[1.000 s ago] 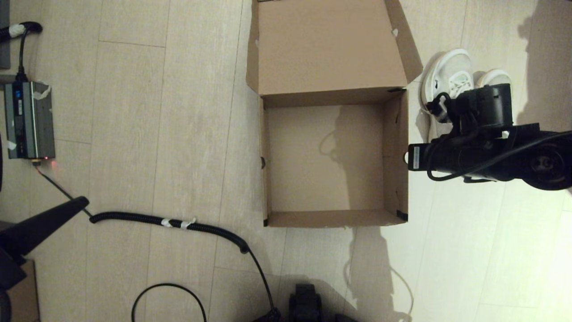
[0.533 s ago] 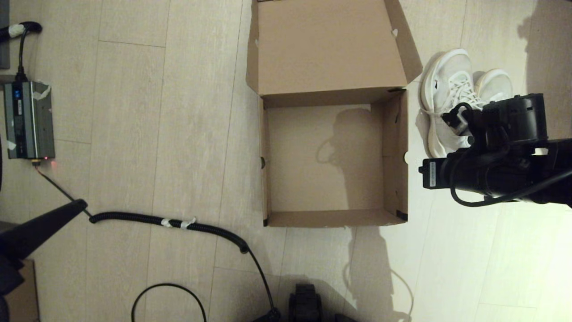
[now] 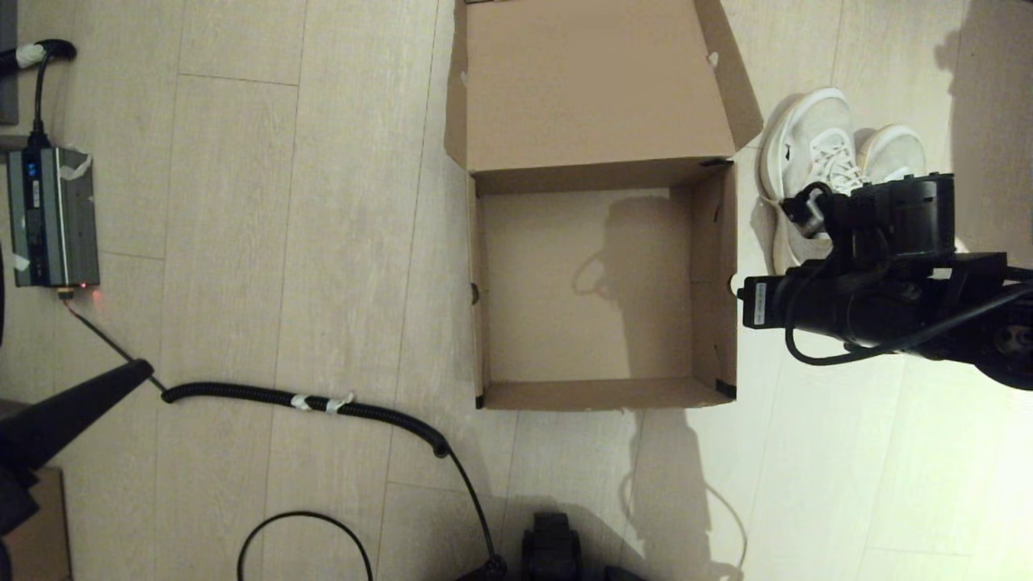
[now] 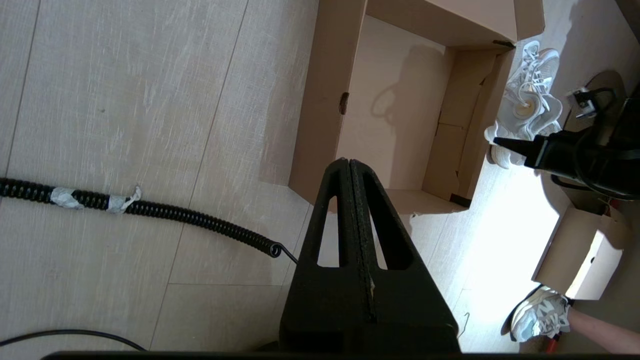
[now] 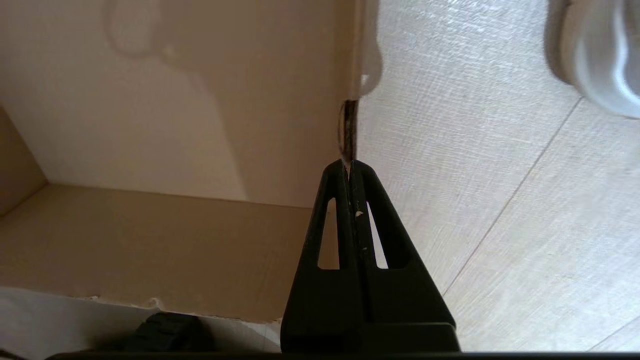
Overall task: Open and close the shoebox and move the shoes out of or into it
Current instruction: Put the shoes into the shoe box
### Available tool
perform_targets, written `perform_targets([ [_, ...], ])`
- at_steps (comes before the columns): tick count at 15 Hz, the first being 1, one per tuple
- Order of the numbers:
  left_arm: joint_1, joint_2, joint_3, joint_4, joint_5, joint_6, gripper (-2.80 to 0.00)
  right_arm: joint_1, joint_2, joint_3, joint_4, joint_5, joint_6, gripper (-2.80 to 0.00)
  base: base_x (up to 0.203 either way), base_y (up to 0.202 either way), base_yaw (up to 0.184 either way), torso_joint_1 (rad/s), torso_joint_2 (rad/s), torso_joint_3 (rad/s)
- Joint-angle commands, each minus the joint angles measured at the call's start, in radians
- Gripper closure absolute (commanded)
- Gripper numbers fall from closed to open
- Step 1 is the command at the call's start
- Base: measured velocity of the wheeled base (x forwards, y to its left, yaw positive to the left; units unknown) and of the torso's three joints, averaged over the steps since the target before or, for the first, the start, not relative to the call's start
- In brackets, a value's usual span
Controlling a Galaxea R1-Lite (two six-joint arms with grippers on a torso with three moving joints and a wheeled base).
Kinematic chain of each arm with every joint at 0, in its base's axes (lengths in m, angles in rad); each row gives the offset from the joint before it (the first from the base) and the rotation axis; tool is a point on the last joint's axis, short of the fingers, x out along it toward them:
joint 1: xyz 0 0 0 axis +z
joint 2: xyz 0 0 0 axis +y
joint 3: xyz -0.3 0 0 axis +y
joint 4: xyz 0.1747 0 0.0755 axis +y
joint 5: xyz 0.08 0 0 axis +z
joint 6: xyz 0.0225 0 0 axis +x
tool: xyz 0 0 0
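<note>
Shoebox [image 3: 597, 290] lay open on your pale plank floor [image 3: 323, 242], shoes [image 3: 815, 161] just beside it; both pincers, right [image 5: 350, 167] and left [image 4: 348, 165], were closed and empty.

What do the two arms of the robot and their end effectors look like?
Both are matte black. The right arm is bulky and cylindrical, with looping black cables and a small white label. The left end effector and the right end effector are tapered wedges of two flat fingers with triangular cut-outs.
</note>
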Motion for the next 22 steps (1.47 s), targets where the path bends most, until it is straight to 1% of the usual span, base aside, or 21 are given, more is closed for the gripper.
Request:
perform_targets([
  [1, 0.0, 0.003, 0.005, -0.003, -0.003, -0.002, 0.0, 0.0, 0.02, -0.002, -0.003, 0.003, 0.001, 0.0, 0.0, 0.0, 0.0, 0.0, 0.0, 0.0],
  [6, 0.001, 0.003, 0.01, -0.003, -0.002, -0.002, 0.0, -0.001, 0.049, 0.001, -0.038, 0.004, 0.001, 0.0, 0.0, 0.0, 0.0, 0.0, 0.0, 0.0],
  [13, 0.0, 0.006, 0.01, -0.003, -0.002, -0.002, 0.0, 0.0, 0.036, 0.014, -0.04, 0.003, -0.002, 0.0, 0.0, 0.0, 0.0, 0.0, 0.0, 0.0],
  [16, 0.0, 0.009, 0.01, -0.003, -0.002, -0.002, 0.0, 0.0, 0.029, -0.017, -0.04, 0.003, -0.004, 0.0, 0.0, 0.0, 0.0, 0.0, 0.0, 0.0],
  [22, 0.001, 0.01, 0.01, -0.004, -0.002, -0.004, 0.0, -0.001, 0.034, -0.025, -0.04, 0.003, -0.01, 0.0, 0.0, 0.0, 0.0, 0.0, 0.0, 0.0],
])
